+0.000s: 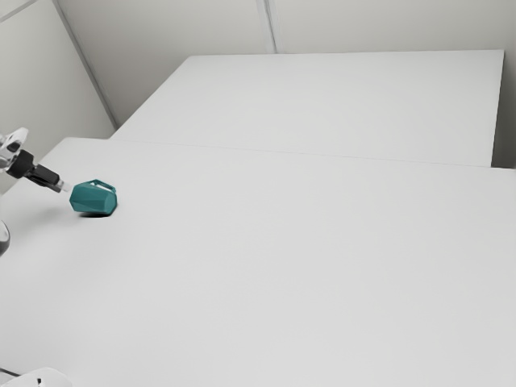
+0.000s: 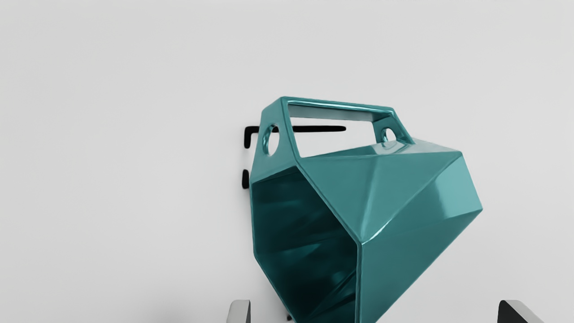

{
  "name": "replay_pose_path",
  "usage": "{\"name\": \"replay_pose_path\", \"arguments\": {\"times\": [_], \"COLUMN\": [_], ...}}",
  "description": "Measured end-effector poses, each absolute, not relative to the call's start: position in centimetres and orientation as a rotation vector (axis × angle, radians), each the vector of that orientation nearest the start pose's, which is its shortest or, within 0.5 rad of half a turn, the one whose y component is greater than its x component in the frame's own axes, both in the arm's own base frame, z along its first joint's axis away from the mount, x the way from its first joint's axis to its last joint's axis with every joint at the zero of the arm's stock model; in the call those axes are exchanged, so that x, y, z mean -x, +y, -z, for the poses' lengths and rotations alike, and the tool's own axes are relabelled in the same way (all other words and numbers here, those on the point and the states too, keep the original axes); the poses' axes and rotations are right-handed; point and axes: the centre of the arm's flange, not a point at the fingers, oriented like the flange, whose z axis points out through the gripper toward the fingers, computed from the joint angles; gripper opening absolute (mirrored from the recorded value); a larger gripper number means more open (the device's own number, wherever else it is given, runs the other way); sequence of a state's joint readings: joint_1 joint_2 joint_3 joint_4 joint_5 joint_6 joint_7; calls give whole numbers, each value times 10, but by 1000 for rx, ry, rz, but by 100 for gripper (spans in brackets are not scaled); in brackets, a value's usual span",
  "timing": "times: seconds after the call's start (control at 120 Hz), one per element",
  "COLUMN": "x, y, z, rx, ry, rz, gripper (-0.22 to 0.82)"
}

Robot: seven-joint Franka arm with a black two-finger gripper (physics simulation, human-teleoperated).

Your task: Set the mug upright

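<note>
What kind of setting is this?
Looks like a bare simulated test room, not a furnished kitchen or workshop: plain white tabletop, blank panel-like walls, and one faceted teal mug on its side near the arm.

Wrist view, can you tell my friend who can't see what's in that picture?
A shiny teal mug with flat, angled sides lies tipped over on a pale table, its dark mouth open to view and its chunky handle standing off one side. The robot hand's two fingers are spread apart, with part of the mug showing between them.
</note>
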State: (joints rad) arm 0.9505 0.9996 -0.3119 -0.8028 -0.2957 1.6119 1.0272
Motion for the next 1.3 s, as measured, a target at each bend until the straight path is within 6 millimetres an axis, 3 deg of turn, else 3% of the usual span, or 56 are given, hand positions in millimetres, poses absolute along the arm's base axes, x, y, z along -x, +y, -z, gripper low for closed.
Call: {"name": "replay_pose_path", "arguments": {"times": [0.433, 1.3], "x": [-576, -577], "y": [510, 494], "z": [-306, -281], "rx": [3617, 3774], "ry": [465, 437], "rz": [725, 801], "gripper": [60, 59]}}
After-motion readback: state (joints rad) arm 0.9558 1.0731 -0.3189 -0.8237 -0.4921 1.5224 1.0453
